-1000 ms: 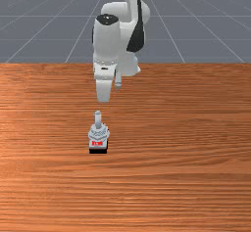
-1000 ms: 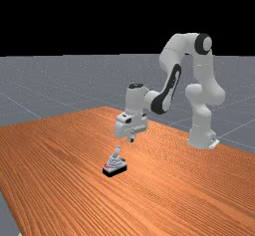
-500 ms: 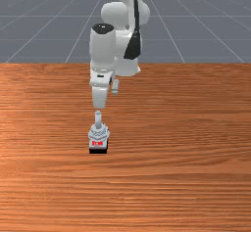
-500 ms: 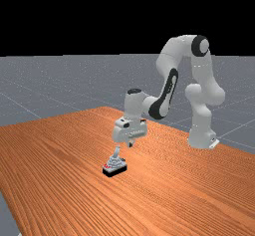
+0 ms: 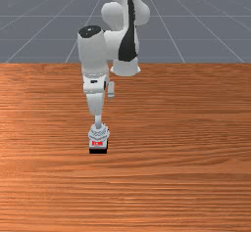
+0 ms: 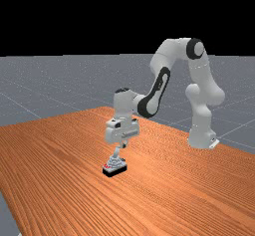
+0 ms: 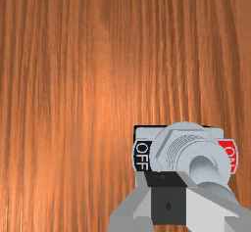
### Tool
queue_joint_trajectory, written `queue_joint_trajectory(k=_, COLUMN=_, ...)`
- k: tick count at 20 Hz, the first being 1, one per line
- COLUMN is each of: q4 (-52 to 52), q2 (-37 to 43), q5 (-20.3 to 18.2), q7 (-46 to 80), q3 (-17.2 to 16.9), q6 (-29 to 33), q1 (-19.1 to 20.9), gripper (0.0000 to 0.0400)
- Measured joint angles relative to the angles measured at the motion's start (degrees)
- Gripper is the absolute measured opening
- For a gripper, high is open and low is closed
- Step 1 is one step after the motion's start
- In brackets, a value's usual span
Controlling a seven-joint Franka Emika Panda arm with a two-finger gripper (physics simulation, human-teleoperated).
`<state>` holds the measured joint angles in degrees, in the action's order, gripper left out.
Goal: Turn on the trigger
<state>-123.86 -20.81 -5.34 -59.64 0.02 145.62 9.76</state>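
Switch (image 5: 98, 132) stands on the wooden table (image 5: 171, 177), nearest the front view's camera, its red ON label (image 5: 97, 143) facing that way and its grey lever (image 5: 98, 122) sticking up. Just beyond and above is the gripper (image 6: 124, 145), jaws closed together with nothing held; whether it touches the lever I cannot tell. Farther back, the arm's base (image 5: 126, 69) stands at the table's far edge.
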Motion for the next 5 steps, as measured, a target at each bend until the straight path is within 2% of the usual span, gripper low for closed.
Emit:
queue_joint_trajectory(k=2, q4=3.40, q2=-1.63, q5=0.11, q7=0.50, q3=-0.02, q6=-1.48, q1=0.34, gripper=0.0000)
queue_joint_trajectory(k=3, q4=11.15, q2=-4.72, q5=6.41, q7=6.38, q3=-3.01, q6=-11.89, q1=-3.56, gripper=0.0000)
queue_joint_trajectory(k=4, q4=14.04, q2=-5.99, q5=6.41, q7=6.52, q3=-2.99, q6=-14.02, q1=-3.66, gripper=0.0000)
queue_joint_trajectory(k=5, q4=14.55, q2=-6.39, q5=6.30, q7=6.61, q3=-2.95, q6=-13.41, q1=-3.65, gripper=0.0000)
